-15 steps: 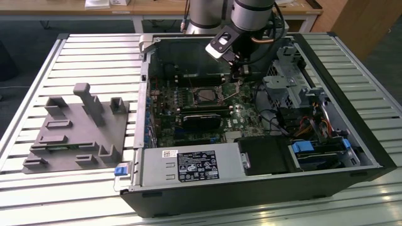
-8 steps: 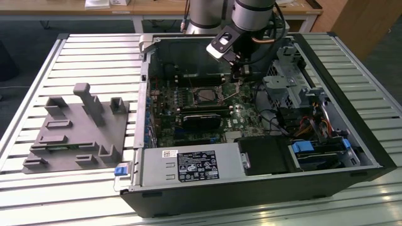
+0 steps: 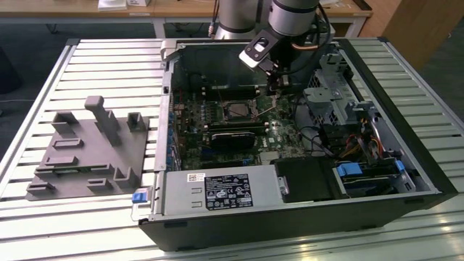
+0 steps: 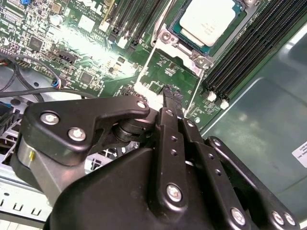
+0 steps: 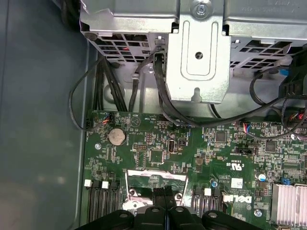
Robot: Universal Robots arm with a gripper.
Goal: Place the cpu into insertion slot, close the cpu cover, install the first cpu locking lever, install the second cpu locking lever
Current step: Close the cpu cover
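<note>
Cpu just beyond closed jaws.

Around the work, on your bench

You had the open computer case lying on the slatted table, a grey moulded jig just beside it (on the exterior view's left), and inside a labelled power supply, a black heatsink block and black cables.

Tight spot. Metal drive cage crowds me on the exterior view's right, w/ black cables drooping from it. Open cpu cover sits right at my gripper tips. Near side: black block. Free room straight up, since the case lies open on top.
</note>
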